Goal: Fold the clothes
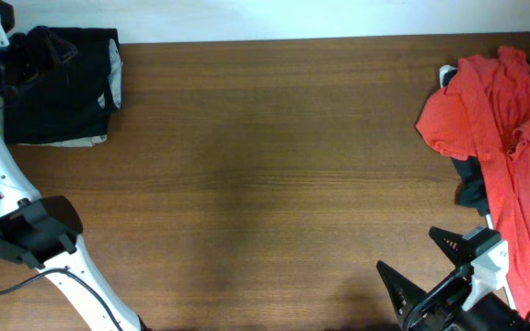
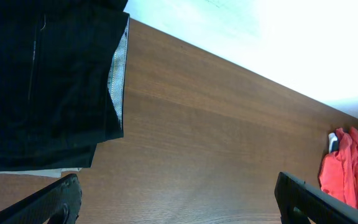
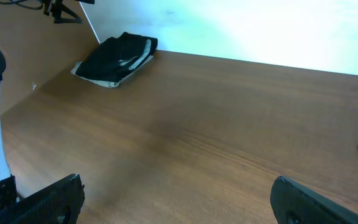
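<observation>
A folded stack of black clothes (image 1: 63, 85) lies at the table's far left corner, with a pale layer showing at its bottom edge; it also shows in the left wrist view (image 2: 48, 81) and the right wrist view (image 3: 115, 57). A crumpled red shirt (image 1: 504, 138) lies in a pile at the right edge, over a dark garment (image 1: 471, 189); it also shows in the left wrist view (image 2: 344, 171). My left gripper (image 2: 179, 202) is open and empty, just beside the black stack (image 1: 7, 57). My right gripper (image 1: 428, 264) is open and empty above the bare table, left of the red pile (image 3: 179, 199).
The brown wooden table (image 1: 274, 175) spans the view, with a white wall along its far edge. The left arm's white links (image 1: 26, 230) stand over the front left corner. A bit of white cloth (image 1: 446, 74) pokes out at the top of the red pile.
</observation>
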